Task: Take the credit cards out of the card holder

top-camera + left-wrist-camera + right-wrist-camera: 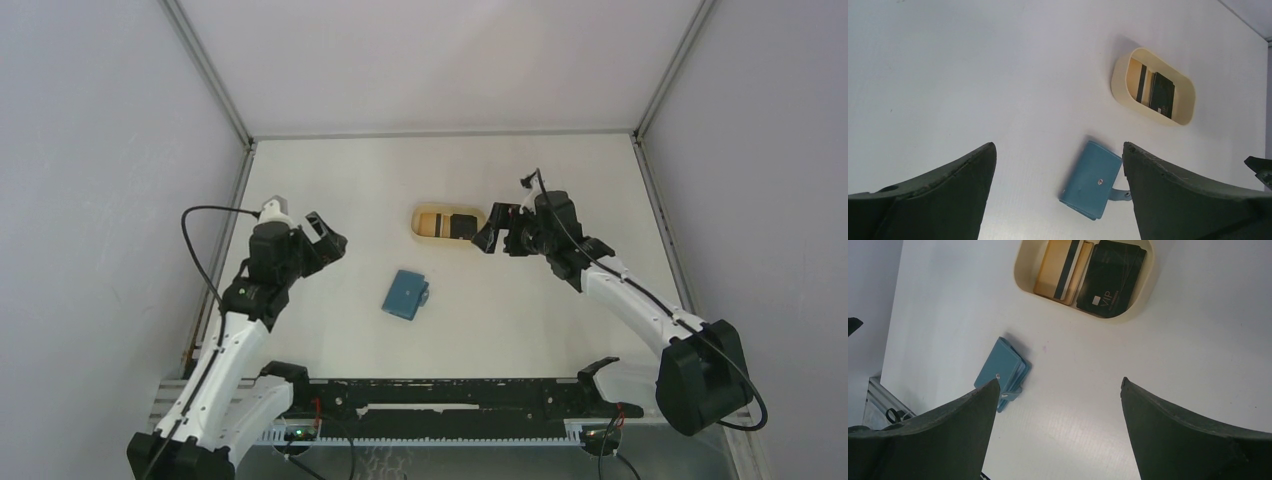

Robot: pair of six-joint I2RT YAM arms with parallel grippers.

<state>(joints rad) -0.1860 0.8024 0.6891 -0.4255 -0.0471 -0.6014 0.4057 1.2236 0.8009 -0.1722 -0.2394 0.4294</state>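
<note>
One white table (500, 330) carries everything. Two arms stand over it, each ending in one pincer. The left gripper (333, 232) hangs at about 9 o'clock of the table's middle, and the right gripper (487, 228) at about 2 o'clock. Both stand spread wide with nothing between their fingers, as each wrist view shows: left (1058, 146), right (1059, 381).

One beige oval tray (418, 222) lies just beside the right gripper, at its 9 o'clock.

One teal card holder (405, 295) lies folded flat on the table, its small snap tab sticking out from one edge. It is well apart from both pincers, at roughly 4 o'clock from the left one and 8 o'clock from the right one, with the tray at its 1 o'clock. In the left wrist view the holder (1091, 181) shows low between the fingers. In the right wrist view it (1000, 371) sits by the left-hand finger.

The credit cards (450, 224) lie inside the tray, none in the holder that I can see. The right wrist view shows two tan ones (1058, 265), the upper with a dark stripe, and a black one (1108, 280) marked VIP. Whether a second black card lies under it I cannot tell.
</note>
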